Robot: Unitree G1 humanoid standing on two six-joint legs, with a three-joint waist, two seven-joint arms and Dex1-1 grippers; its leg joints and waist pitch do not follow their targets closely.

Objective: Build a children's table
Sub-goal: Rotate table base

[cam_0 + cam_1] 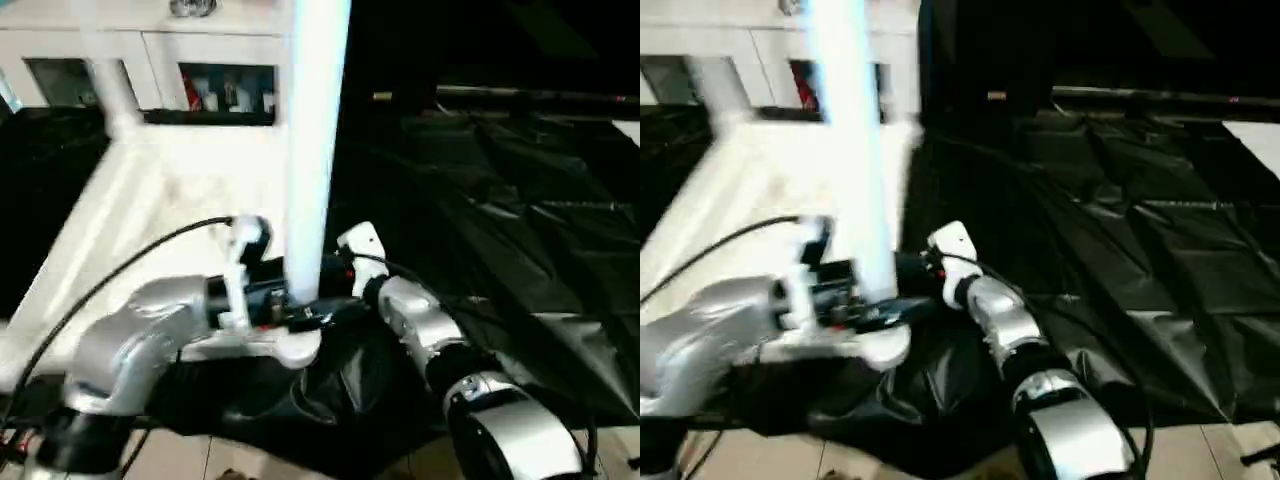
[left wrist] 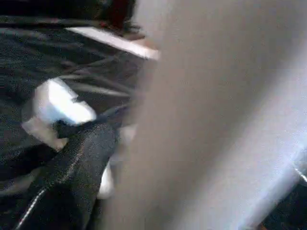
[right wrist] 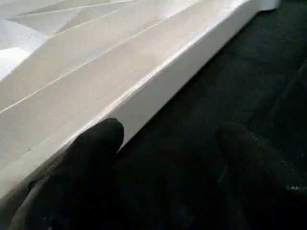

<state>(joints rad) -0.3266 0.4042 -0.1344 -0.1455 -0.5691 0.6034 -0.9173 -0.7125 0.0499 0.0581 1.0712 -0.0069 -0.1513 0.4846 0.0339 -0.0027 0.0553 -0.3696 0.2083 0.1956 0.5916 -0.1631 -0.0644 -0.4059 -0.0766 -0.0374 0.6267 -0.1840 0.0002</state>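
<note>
Now the left gripper [image 1: 290, 300] has its jaws wide around a white leg [image 1: 315, 150] that stands up at the top's [image 1: 150, 220] near corner. Right gripper [image 3: 163, 158] jaws are apart, one finger [image 3: 91, 158] touching the top's edge, over the black sheet [image 1: 520, 230].

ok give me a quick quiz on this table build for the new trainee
1. True or false: the table top lies with its ribbed underside facing up.
2. What is spread under the table top? A) a black sheet B) a blue carpet C) a wooden pallet
3. Is the right gripper open or shut?

Key: 1 true; 2 A; 3 open, with one finger beside the table top's edge and nothing between the two.
</note>
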